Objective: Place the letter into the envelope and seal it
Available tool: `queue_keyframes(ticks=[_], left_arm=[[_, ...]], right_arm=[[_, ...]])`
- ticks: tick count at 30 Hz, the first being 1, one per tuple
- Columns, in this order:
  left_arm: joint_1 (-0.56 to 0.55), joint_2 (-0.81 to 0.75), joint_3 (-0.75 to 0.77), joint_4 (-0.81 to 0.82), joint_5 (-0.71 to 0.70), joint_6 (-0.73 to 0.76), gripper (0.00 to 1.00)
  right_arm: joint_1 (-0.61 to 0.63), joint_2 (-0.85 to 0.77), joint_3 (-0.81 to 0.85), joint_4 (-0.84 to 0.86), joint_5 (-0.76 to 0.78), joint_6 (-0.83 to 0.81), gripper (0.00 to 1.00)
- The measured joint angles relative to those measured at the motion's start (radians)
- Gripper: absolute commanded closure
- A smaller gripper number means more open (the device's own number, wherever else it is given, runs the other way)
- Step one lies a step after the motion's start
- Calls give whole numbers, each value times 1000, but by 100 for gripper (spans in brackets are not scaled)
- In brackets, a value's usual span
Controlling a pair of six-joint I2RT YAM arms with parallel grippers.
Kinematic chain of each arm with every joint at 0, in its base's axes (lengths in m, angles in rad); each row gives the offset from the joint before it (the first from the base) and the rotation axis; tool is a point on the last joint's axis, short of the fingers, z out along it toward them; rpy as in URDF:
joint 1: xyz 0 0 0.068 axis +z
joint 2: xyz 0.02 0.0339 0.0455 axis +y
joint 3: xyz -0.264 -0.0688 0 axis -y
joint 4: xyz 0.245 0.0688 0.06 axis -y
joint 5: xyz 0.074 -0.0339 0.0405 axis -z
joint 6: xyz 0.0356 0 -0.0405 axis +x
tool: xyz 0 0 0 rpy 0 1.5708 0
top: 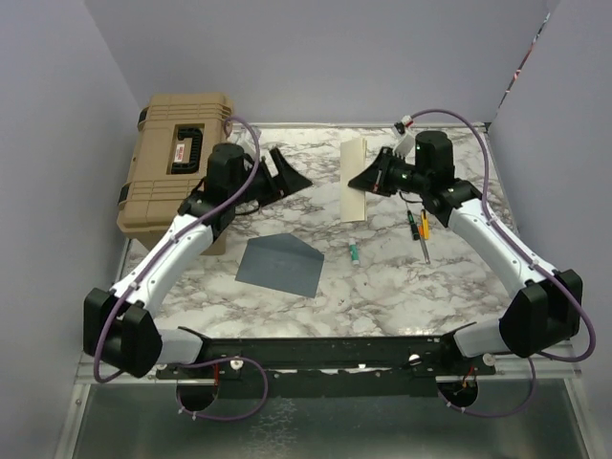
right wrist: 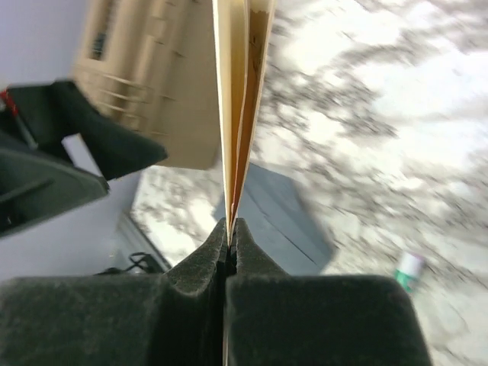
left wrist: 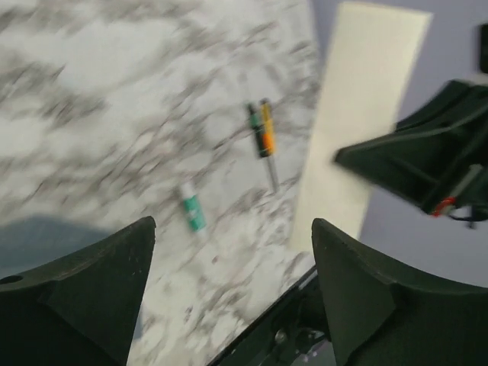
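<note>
While the right gripper (right wrist: 230, 232) is pressed flat together, its fingers pinch one edge of the letter (right wrist: 242, 91). From the wrist the sheet is seen edge-on, in at least two layers that splay slightly away from the grip. Letter held upright, beyond the envelope (top: 280, 263) and a little to its right, not touching it; cannot tell whether its lower end meets the table (top: 316, 153)

Opposite, the left gripper (left wrist: 231, 226) is spread wide with nothing between its fingers. It sits beyond the envelope on the far-left side and faces the letter across a gap

Envelope lies flat on the marble top, a point on its far-right side; of the loose things it is closest to the arm bases

Small green-and-white tube (top: 355, 253) just right of the envelope, apart from it

Pens (top: 421, 232), one orange and one green, further right of the envelope, past the tube

Tan hard case (top: 177, 163) far-left of the envelope at the table's edge, lid down, black handle on top
</note>
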Motion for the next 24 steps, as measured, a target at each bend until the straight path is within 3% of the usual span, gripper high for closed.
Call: queue_keyframes(ticks=[6, 10, 16, 24], left_arm=[[-111, -112, -239, -338, -309, 51, 4], [-213, -145, -351, -449, -452, 16, 1], [-323, -196, -466, -473, -623, -41, 1], [-336, -223, -636, -393, -743, -78, 2]], right_arm=[[0, -4, -81, -100, 102, -62, 99], [0, -13, -122, -103, 115, -67, 99], [0, -24, -163, -103, 116, -68, 99], [0, -54, -180, -105, 116, -69, 99]])
